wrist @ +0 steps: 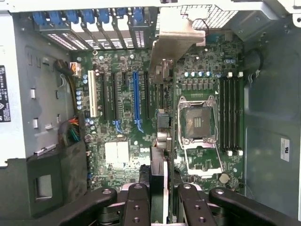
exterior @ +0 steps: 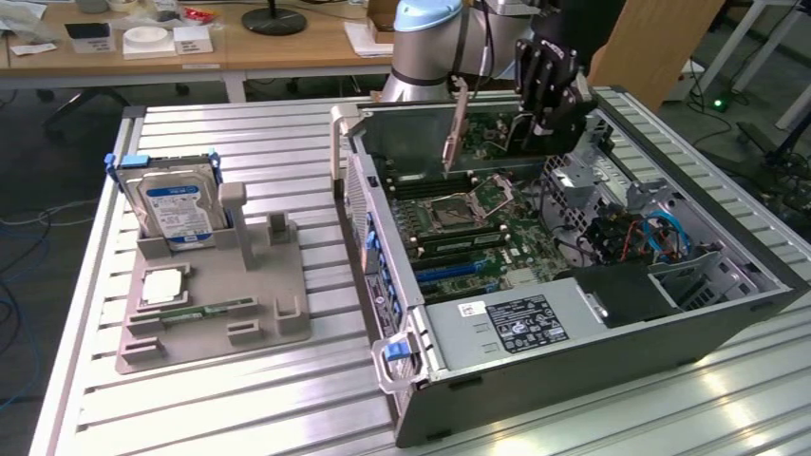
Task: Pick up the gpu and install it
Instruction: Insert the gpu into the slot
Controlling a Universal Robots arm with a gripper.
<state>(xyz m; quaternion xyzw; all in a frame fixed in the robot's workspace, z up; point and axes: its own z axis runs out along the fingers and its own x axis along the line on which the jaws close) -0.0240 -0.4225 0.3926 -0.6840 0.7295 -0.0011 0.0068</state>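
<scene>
One big slatted table [exterior: 254, 399] carries everything, with an open case [exterior: 571, 370] lying on its side towards the exterior view's right. The arm [exterior: 431, 38] comes in behind it, and its upper part is cut off by the picture edge, so there's not much to see of it.

Left of the case in the exterior view sits a grey tray [exterior: 216, 313] with a drive [exterior: 178, 209] standing upright at its far end. A flat chip [exterior: 162, 285] and a slim green stick [exterior: 209, 309] lie lower down on the tray, both too small to read.

The gripper [exterior: 545, 114] hangs over the far end of the case, clamped shut on the gpu [exterior: 453, 123]. The silver bracket [wrist: 175, 42] points down into the case. The card itself shows between the bracket and the gripper in the exterior view.

The wrist view has the card edge-on, pinched between the fingers [wrist: 136, 202], so its face doesn't show at all. It lines up over the motherboard [wrist: 122, 132], between the row of slots with the blue slot [wrist: 136, 99] and the socket [wrist: 197, 120]. Can't tell if its edge is touching a slot or hanging just above.
</scene>
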